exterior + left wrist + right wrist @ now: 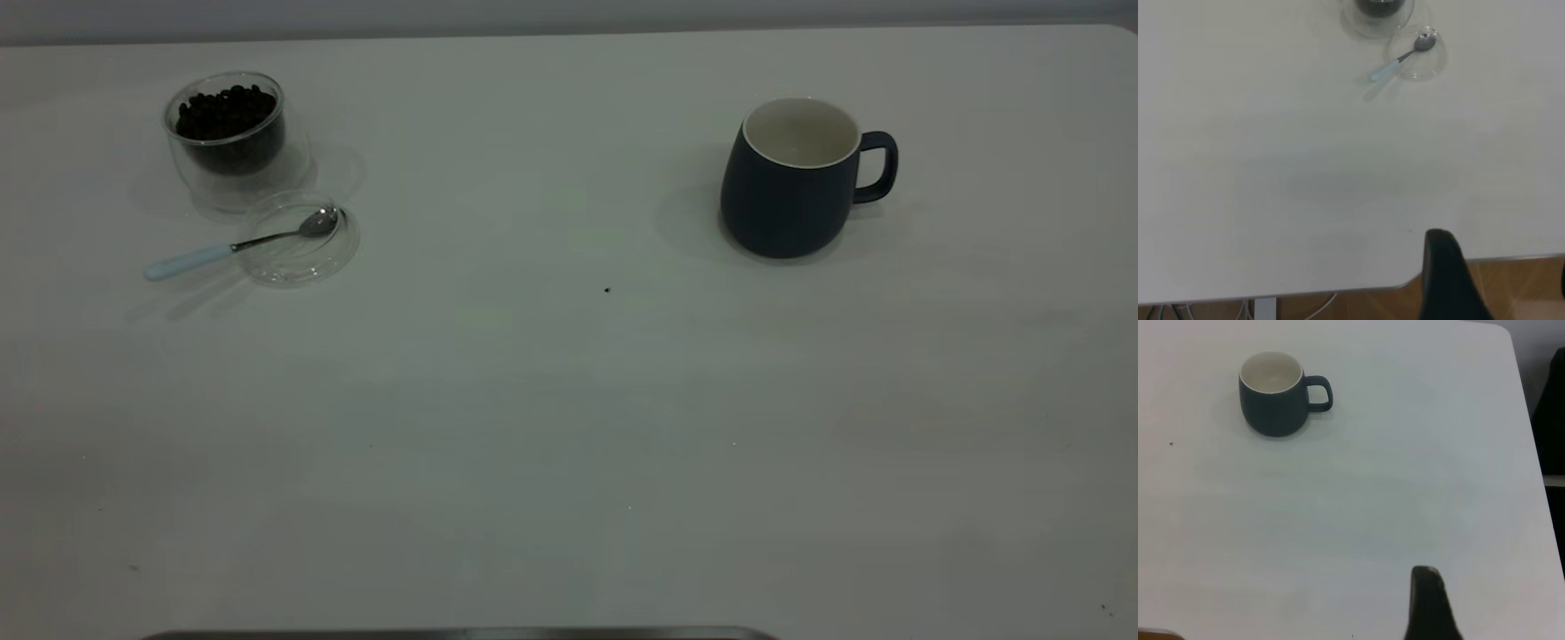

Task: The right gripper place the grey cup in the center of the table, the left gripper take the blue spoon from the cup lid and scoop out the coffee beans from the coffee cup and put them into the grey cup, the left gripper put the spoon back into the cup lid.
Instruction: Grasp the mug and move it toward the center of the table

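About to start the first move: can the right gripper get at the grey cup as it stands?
Probably yes. The grey cup stands upright and alone on the table, its handle unblocked, with nothing between it and the right gripper.

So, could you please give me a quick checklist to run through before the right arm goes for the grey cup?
1. Grey cup upright, handle free: ok.
2. Grey cup empty, white inside visible: ok.
3. Table centre free of other things apart from a small dark speck: ok.
4. Blue spoon resting with its bowl in the cup lid: ok.
5. Coffee beans in the coffee cup, upright beside the lid: ok.
6. Right claw open for the grasp: cannot tell; only a dark part shows in its wrist view.
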